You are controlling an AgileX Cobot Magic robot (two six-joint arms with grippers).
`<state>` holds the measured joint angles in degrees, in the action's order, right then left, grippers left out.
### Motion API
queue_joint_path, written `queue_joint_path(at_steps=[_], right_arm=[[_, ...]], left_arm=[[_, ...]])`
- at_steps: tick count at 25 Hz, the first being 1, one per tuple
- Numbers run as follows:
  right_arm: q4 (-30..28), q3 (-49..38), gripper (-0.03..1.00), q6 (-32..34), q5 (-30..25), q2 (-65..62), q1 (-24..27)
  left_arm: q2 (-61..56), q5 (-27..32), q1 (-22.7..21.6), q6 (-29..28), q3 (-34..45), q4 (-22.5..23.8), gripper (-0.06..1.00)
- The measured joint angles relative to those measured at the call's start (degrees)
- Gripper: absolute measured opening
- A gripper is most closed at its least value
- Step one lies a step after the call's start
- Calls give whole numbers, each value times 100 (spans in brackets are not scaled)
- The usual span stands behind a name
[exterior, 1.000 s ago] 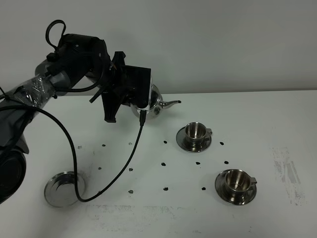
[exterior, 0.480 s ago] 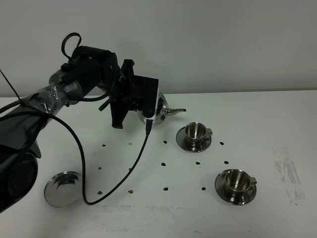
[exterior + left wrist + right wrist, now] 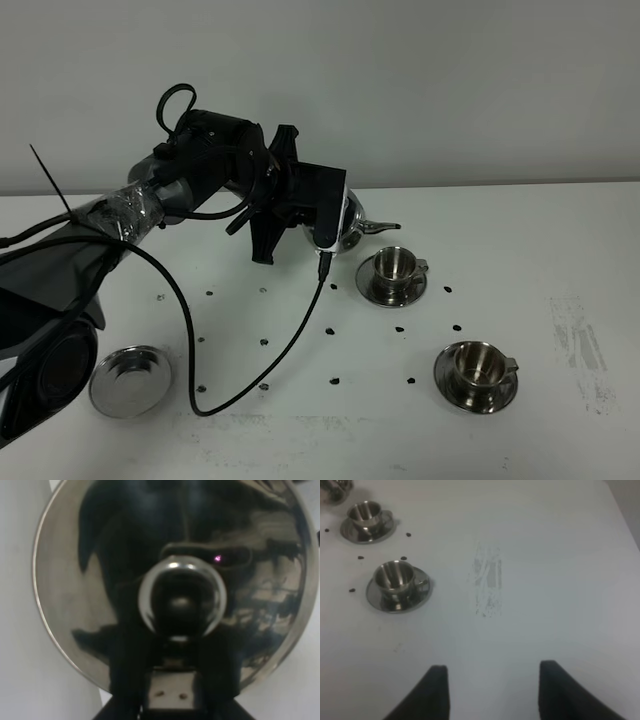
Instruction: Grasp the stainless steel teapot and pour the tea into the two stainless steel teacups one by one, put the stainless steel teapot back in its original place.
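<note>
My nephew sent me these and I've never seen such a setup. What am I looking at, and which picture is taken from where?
This is a robot with two arms, each ending in a two-finger gripper. The wide picture comes from a camera mounted high above the table. The other two come from wrist cameras. The left gripper holds the stainless steel teapot in the air, spout near the farther teacup; its camera looks down on the lid. The right gripper is open and empty. Also on the table: the nearer teacup and a bare saucer.
</note>
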<state>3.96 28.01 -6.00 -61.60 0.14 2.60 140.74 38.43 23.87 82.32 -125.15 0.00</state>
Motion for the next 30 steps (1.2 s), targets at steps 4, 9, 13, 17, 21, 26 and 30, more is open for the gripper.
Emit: queue_joint_path(at_steps=[4, 9, 13, 17, 21, 26, 30], right_arm=[[0, 0, 43, 0, 0, 0, 0], [0, 0, 43, 0, 0, 0, 0], [0, 0, 43, 0, 0, 0, 0], [0, 0, 43, 0, 0, 0, 0], [0, 0, 43, 0, 0, 0, 0], [0, 0, 43, 0, 0, 0, 0], [0, 0, 43, 0, 0, 0, 0]], left_arm=[[0, -140, 0, -48, 0, 175, 25], [0, -348, 0, -126, 0, 299, 25], [0, -388, 0, -118, 0, 421, 25], [0, -394, 0, -15, 0, 559, 25], [0, -398, 0, 174, 0, 573, 25], [0, -393, 0, 443, 0, 568, 25], [0, -389, 0, 563, 0, 568, 25]])
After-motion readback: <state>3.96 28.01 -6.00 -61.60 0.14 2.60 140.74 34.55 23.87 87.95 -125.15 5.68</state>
